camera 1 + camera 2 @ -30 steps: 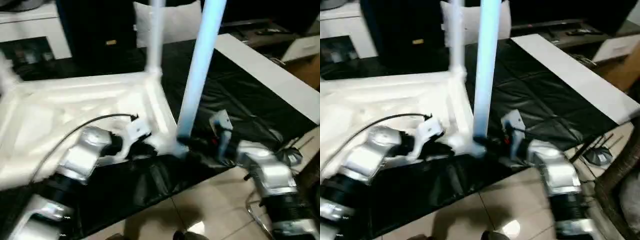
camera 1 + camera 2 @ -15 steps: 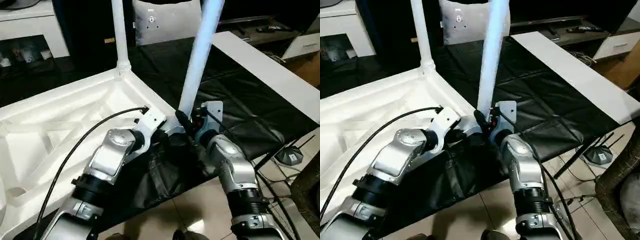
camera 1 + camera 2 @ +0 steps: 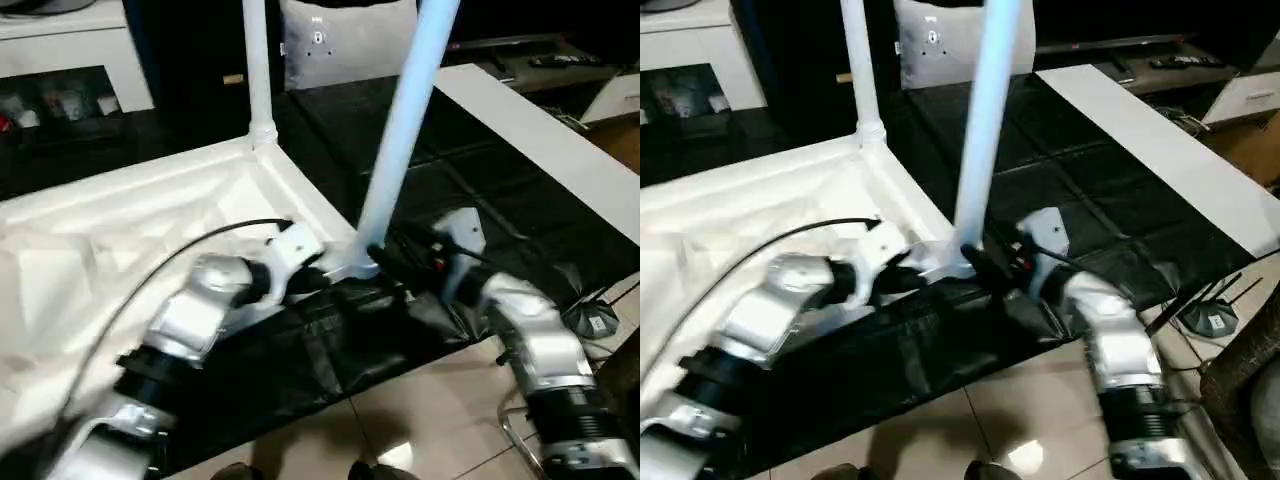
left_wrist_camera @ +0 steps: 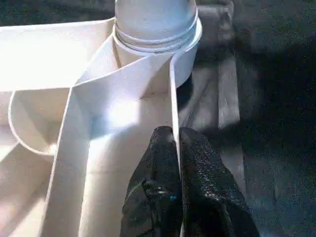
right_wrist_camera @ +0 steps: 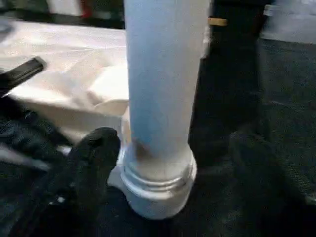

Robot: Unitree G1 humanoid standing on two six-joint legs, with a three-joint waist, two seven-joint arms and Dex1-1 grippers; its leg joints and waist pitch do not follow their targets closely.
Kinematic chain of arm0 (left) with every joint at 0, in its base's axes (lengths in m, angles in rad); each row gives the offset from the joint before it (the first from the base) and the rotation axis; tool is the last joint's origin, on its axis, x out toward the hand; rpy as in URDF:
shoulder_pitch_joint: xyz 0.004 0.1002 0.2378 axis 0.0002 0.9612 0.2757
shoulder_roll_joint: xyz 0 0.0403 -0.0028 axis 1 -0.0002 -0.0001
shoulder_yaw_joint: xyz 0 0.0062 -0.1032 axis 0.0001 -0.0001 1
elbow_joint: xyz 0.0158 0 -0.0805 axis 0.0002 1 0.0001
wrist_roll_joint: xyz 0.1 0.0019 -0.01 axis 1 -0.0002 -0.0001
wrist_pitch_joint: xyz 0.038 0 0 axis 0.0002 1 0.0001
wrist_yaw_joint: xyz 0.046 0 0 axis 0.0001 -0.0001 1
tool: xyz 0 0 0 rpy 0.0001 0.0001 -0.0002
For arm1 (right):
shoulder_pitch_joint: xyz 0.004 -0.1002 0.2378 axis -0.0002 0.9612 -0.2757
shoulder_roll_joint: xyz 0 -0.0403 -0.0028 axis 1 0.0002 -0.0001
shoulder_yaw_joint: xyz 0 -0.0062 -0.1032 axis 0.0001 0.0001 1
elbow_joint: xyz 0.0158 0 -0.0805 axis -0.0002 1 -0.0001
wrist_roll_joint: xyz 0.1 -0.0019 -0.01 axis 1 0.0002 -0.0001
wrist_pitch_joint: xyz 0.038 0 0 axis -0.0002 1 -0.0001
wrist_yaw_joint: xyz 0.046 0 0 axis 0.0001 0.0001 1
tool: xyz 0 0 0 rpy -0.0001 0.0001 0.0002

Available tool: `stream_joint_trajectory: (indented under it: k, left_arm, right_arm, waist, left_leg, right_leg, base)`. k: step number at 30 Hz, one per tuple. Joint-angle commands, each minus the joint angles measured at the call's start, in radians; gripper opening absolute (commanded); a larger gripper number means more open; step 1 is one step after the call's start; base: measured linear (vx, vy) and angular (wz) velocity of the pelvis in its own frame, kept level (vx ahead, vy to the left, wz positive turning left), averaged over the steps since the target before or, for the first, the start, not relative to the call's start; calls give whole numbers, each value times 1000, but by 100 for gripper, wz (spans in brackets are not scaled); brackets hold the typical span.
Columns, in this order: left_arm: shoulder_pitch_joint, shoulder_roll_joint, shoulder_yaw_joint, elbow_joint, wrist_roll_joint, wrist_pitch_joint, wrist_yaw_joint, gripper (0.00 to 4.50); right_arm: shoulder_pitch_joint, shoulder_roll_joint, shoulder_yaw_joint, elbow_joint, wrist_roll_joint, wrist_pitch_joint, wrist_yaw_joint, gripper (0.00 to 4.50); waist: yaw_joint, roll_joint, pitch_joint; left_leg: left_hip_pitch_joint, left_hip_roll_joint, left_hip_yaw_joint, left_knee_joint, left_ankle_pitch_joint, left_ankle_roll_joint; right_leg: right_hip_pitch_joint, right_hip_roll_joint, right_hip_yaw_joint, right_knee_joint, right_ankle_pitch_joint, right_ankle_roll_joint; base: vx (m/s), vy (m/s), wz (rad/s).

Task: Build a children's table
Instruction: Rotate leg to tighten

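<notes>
The upside-down children's table (image 3: pixel 150 215) lies on the black bench (image 3: pixel 480 190), its near leg (image 3: pixel 400 140) standing straight up just beside the wide-open right claw (image 5: pixel 163 163), while the left claw (image 4: pixel 177 148) pinches the table's rim.

we have silver forearms with black ribbed cuffs, a black cable looping over the left forearm (image 3: pixel 200 310), and textured black fingers (image 4: pixel 197 187).

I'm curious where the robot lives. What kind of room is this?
Probably a living room at home: a white cabinet with shelves, a grey cushion, a shiny tiled floor.
</notes>
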Motion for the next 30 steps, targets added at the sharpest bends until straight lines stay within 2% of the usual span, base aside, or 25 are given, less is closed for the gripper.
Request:
stream_joint_trajectory:
  k: [1,2,3,5,7,9,10,11,12,14,16,20,21,24,25,30]
  left_arm:
    - [0,32,-47,-23,-30,-88,-124,0]
    - [2,46,-53,-25,-35,-93,-148,0]
    - [5,66,-62,-27,-42,-109,-184,0]
    - [10,101,-80,-31,-57,-142,-258,0]
    - [13,133,-99,-29,-65,-180,-329,0]
    - [12,148,-109,-28,-69,-195,-368,0]
    - [6,168,-125,-25,-76,-229,-429,0]
    - [3,174,-130,-23,-78,-238,-446,0]
    - [0,178,-134,-20,-78,-246,-459,0]
    - [-4,180,-138,-15,-77,-258,-469,0]
    - [-18,190,-152,1,-77,-290,-500,0]
    - [-27,195,-160,12,-80,-313,-524,0]
    - [-34,196,-163,21,-84,-331,-544,0]
    - [-42,193,-164,31,-84,-348,-562,0]
    - [-47,189,-167,40,-84,-358,-570,0]
    - [-50,186,-171,46,-88,-366,-573,0]
  right_arm:
    - [4,-52,25,-30,34,-1,132,402]
    - [2,-67,30,-33,43,6,163,402]
    - [-2,-88,38,-34,56,11,208,402]
    - [-14,-125,57,-26,70,16,292,402]
    - [-29,-160,86,-7,65,11,374,402]
    - [-39,-174,103,5,59,11,413,402]
    - [-55,-190,129,24,54,13,473,386]
    - [-60,-195,137,30,54,15,492,386]
    - [-65,-198,142,35,56,18,509,363]
    - [-70,-198,146,42,58,21,521,357]
    - [-87,-200,162,69,62,13,556,329]
    - [-100,-199,174,84,64,8,586,296]
    - [-111,-198,187,90,73,18,618,285]
    - [-122,-194,199,97,78,23,651,262]
    - [-129,-186,208,103,80,17,668,241]
    - [-131,-172,217,101,86,13,683,214]
  waist:
    - [7,6,-79]
    - [6,2,-80]
    - [11,6,-78]
    - [17,5,-77]
    - [23,0,-75]
    - [26,3,-74]
    - [28,-1,-74]
    - [30,1,-75]
    - [32,2,-75]
    - [39,2,-76]
    - [44,1,-77]
    - [45,0,-77]
    - [45,-2,-76]
    - [46,-1,-77]
    - [47,0,-77]
    - [48,-1,-75]
  left_leg:
    - [17,79,-38,-67,-160,96]
    - [17,80,-38,-68,-165,95]
    - [20,82,-38,-69,-170,91]
    - [22,83,-36,-70,-180,82]
    - [25,84,-35,-72,-192,71]
    - [24,85,-37,-73,-204,61]
    - [27,86,-36,-74,-210,55]
    - [28,86,-37,-73,-206,52]
    - [26,88,-36,-73,-202,51]
    - [28,88,-35,-73,-196,49]
    - [27,87,-35,-73,-195,47]
    - [25,88,-36,-73,-193,42]
    - [25,87,-36,-72,-187,44]
    - [24,88,-35,-72,-174,53]
    - [25,88,-34,-71,-176,53]
    - [25,89,-36,-73,-186,44]
  right_leg:
    - [59,-81,64,-66,-282,-210]
    - [60,-80,64,-65,-287,-209]
    - [57,-81,65,-65,-291,-212]
    - [55,-81,66,-65,-298,-213]
    - [53,-82,67,-65,-314,-213]
    - [55,-85,67,-67,-345,-208]
    - [53,-85,67,-68,-357,-205]
    - [54,-86,67,-66,-354,-207]
    - [54,-86,68,-66,-347,-209]
    - [53,-86,68,-63,-335,-212]
    - [55,-86,68,-63,-336,-212]
    - [56,-88,67,-62,-346,-208]
    - [55,-88,68,-62,-342,-208]
    - [55,-87,67,-59,-325,-213]
    - [54,-87,67,-59,-325,-216]
    - [55,-88,67,-60,-341,-213]
  base:
    - [0,0,0]
    - [0,0,0]
    - [0,0,0]
    - [0,0,0]
    - [0,0,0]
    - [0,0,0]
    - [0,0,0]
    - [0,0,0]
    - [0,0,0]
    - [0,0,0]
    - [0,0,0]
    - [0,0,0]
    - [0,0,0]
    - [0,0,0]
    - [0,0,0]
    - [0,0,0]
